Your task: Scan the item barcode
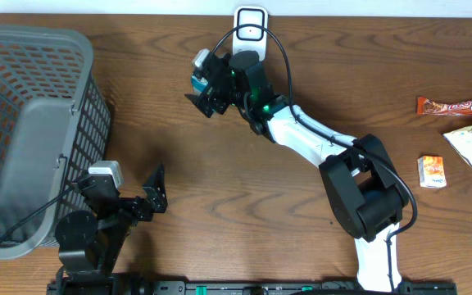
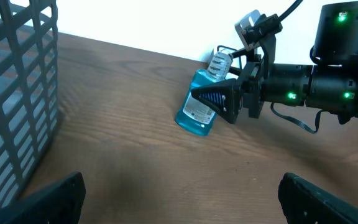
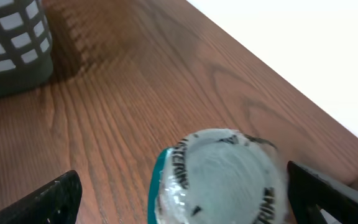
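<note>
Mouthwash bottle point(image 1: 198, 75) is stood on the table point(image 1: 220, 238), just left of the scanner point(image 1: 251, 29). Long axis is roughly upright, cap pointed up at the right wrist camera. Right gripper point(image 1: 203, 82) is spread wide around it, not clamped. Left gripper point(image 1: 159, 190) is spread apart, well away from the scanner.

The right arm point(image 1: 306, 135), at 5 o'clock in the overhead view, wears white link shells between bulky black joint housings point(image 1: 365, 195). Green lights point(image 1: 262, 100) glow near its wrist, and a thin black cable point(image 1: 285, 57) loops over it. Its end effector point(image 1: 205, 86) has black, ribbed wedge fingers point(image 2: 219, 99). The left arm point(image 1: 84, 242), at 7 o'clock, is all black and carries what seems a pale grey camera block point(image 1: 105, 174).
</note>
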Tool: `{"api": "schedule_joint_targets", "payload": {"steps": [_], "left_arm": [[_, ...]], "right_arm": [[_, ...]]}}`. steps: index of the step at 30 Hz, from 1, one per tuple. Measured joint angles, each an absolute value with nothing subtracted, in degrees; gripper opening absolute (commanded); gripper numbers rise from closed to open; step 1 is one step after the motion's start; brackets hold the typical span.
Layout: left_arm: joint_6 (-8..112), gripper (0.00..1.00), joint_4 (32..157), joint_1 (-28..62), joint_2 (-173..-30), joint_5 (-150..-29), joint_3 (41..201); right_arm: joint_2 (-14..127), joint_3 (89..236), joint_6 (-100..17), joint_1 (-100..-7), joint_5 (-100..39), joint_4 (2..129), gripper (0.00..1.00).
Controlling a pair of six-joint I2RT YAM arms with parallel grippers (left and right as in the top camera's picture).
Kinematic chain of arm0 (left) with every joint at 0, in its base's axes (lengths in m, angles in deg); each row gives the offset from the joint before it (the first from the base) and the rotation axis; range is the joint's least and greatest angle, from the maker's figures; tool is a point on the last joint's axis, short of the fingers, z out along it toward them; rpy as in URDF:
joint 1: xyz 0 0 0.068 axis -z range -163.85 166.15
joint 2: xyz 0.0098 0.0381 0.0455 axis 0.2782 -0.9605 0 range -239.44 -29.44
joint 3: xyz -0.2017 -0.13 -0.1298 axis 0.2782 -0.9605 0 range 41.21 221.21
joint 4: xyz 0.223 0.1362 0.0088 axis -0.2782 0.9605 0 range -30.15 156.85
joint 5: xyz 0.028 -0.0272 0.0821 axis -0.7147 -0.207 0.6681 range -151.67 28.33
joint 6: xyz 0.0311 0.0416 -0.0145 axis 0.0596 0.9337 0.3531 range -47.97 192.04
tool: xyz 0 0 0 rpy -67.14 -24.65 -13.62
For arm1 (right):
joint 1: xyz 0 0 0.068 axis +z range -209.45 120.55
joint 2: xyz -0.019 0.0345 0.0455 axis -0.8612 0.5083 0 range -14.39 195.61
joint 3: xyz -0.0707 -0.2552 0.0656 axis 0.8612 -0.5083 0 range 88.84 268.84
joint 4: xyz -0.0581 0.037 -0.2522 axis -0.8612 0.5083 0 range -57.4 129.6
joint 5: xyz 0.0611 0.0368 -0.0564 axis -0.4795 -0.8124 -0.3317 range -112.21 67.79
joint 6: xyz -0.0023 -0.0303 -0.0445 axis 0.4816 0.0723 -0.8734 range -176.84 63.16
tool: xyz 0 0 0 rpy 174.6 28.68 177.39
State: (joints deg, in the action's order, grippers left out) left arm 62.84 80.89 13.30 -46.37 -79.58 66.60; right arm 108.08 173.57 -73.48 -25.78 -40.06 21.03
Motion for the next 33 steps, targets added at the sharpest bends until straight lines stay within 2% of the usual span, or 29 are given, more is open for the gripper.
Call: {"api": "schedule_joint_targets", "payload": {"steps": [11, 15, 21, 26, 33], "left_arm": [[62.84, 0.99, 80.89, 13.30, -46.37, -79.58, 66.60], [62.84, 0.99, 80.89, 13.30, -46.37, -79.58, 66.60], [62.84, 0.99, 80.89, 13.30, -46.37, -79.58, 66.60], [62.84, 0.99, 80.91, 13.30, -46.37, -79.58, 66.60], [62.84, 0.99, 80.89, 13.30, -46.37, -79.58, 66.60]], "right_arm": [[108.15, 173.57, -75.82, -25.76, -40.47, 20.51, 0.93], [108.76, 173.68, -76.06, -25.65, -40.52, 19.46, 0.85], [110.66, 174.38, -76.79, -25.61, -40.71, 19.52, 0.67], [110.86, 174.73, -76.89, -25.61, -41.33, 19.50, 0.38], [111.36, 177.46, -74.86, -25.52, -43.60, 22.26, 0.13]]}}
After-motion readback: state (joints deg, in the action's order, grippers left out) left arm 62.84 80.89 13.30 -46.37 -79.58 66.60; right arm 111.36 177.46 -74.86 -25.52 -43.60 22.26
